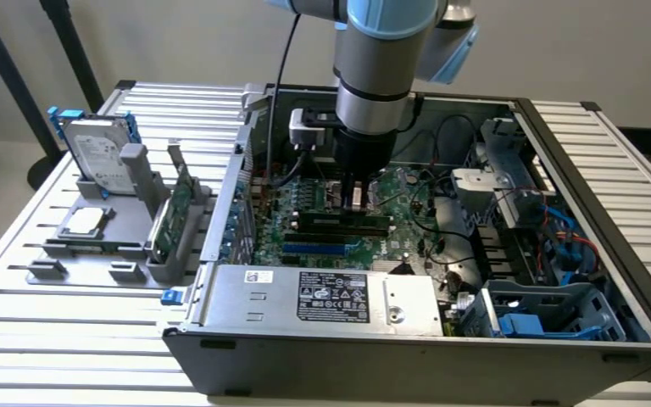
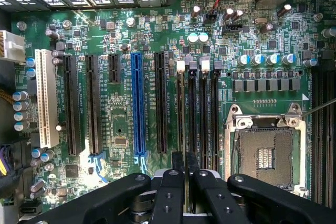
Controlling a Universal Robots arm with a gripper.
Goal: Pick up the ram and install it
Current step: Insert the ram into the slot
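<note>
Black gripper (image 2: 185, 174) fingers fill the near edge of the wrist view, drawn almost together on the thin edge of the ram (image 2: 185, 129), which stands on edge in line with the leftmost of the black memory slots (image 2: 202, 114) on the motherboard (image 2: 121, 124). That view also shows a blue slot (image 2: 138, 103), a white slot (image 2: 46, 98) and the bare processor socket (image 2: 265, 153). From the exterior view, the arm (image 1: 376, 76) hangs straight down into the open computer case (image 1: 597, 246), its gripper (image 1: 354, 197) low over the board. A storage rack (image 1: 111, 254) to the exterior view's left holds a silver hard drive (image 1: 99, 157) and an upright green card (image 1: 167, 222).
</note>
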